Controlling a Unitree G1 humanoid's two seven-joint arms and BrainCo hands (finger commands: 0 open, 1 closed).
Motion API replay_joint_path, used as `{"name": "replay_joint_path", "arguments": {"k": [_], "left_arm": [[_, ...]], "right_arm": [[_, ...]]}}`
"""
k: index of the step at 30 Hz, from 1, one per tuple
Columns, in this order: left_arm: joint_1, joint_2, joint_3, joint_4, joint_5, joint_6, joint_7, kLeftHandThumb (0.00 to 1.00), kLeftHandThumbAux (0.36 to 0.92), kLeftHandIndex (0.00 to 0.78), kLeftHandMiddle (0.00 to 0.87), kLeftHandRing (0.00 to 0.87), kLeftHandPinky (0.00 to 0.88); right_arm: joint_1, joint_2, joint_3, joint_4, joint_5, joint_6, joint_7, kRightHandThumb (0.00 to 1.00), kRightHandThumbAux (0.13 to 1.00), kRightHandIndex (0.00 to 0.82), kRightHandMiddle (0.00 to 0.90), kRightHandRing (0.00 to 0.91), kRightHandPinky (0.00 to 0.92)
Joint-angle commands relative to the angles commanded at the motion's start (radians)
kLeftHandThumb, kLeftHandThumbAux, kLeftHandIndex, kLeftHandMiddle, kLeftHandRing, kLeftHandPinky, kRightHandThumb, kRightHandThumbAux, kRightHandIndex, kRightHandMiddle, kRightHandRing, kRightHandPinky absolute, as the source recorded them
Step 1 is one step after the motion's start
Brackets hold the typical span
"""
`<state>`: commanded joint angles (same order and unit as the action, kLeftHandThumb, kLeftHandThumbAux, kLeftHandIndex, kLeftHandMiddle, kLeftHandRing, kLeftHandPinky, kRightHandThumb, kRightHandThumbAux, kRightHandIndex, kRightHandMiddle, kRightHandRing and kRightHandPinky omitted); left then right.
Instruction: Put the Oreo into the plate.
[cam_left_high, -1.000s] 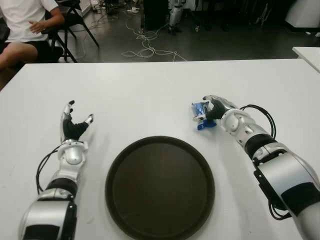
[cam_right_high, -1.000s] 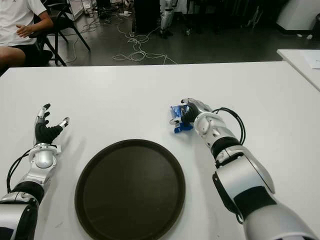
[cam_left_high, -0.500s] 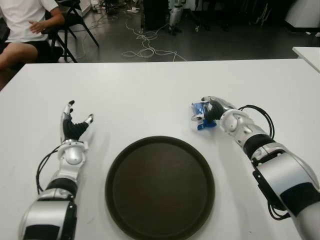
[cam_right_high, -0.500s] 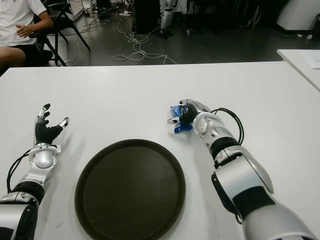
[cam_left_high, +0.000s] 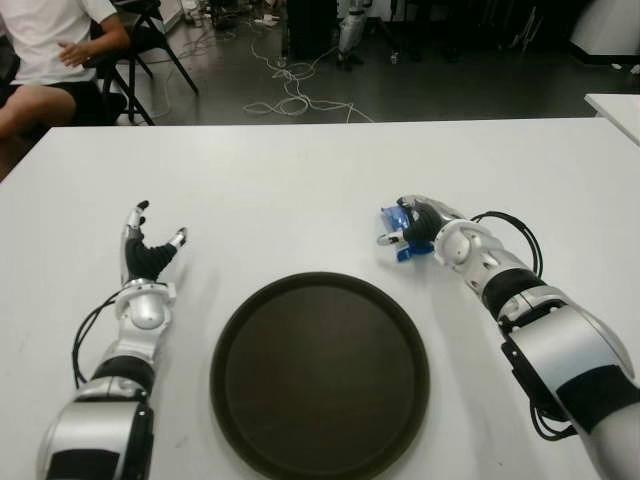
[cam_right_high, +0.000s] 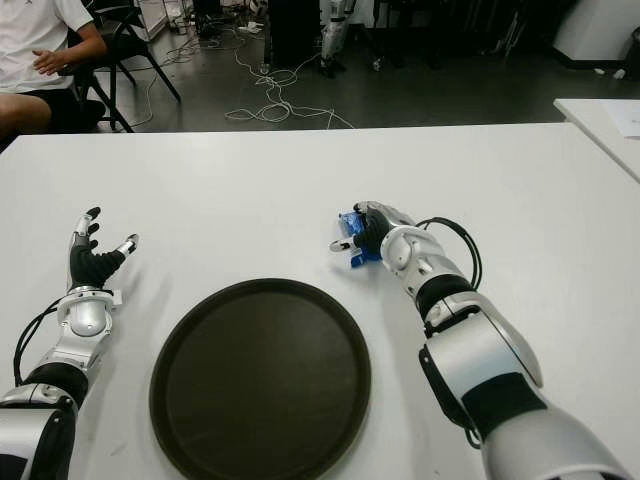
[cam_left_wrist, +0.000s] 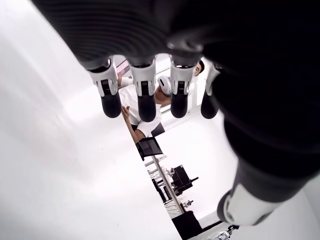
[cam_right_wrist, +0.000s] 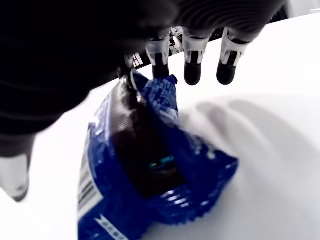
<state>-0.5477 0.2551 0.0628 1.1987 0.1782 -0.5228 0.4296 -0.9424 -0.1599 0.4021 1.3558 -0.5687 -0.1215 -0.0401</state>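
Oreo packet (cam_left_high: 398, 230): on table (cam_left_high: 300, 180), just beyond plate (cam_left_high: 320, 375), right of centre. Right hand (cam_left_high: 420, 225): fingers extended over packet, not yet closed; wrap fully before lifting. Left hand (cam_left_high: 148, 258): spread, empty, left of plate.

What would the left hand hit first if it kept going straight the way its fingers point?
Probably nothing nearby: the left hand, open and left of the plate, points across bare table towards its far edge. Height above the surface is unclear.
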Motion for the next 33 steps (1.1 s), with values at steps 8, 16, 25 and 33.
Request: {"name": "replay_joint_path", "arguments": {"k": [8,16,25,33], "left_arm": [[-0.001,-0.001,0.000,0.000,0.000,0.004,0.004,0.000,0.771,0.054,0.080,0.058,0.039],[-0.002,0.000,0.000,0.003,0.002,0.006,0.009,0.000,0.781,0.061,0.099,0.079,0.059],[-0.001,0.001,-0.006,-0.001,0.009,0.007,0.015,0.000,0.786,0.067,0.102,0.075,0.043],[0.000,0.002,-0.009,-0.004,0.010,0.008,0.017,0.000,0.779,0.062,0.093,0.067,0.034]], "right_arm": [[0.000,0.002,0.004,0.000,-0.009,-0.002,-0.002,0.000,0.508,0.000,0.000,0.000,0.000],[-0.002,0.007,0.006,0.000,-0.012,0.001,-0.003,0.000,0.517,0.000,0.000,0.000,0.000],[-0.001,0.012,-0.008,-0.001,0.003,-0.002,0.004,0.000,0.527,0.000,0.000,0.000,0.000],[-0.001,0.016,-0.023,-0.002,0.010,-0.003,0.006,0.000,0.559,0.000,0.000,0.000,0.000]]}}
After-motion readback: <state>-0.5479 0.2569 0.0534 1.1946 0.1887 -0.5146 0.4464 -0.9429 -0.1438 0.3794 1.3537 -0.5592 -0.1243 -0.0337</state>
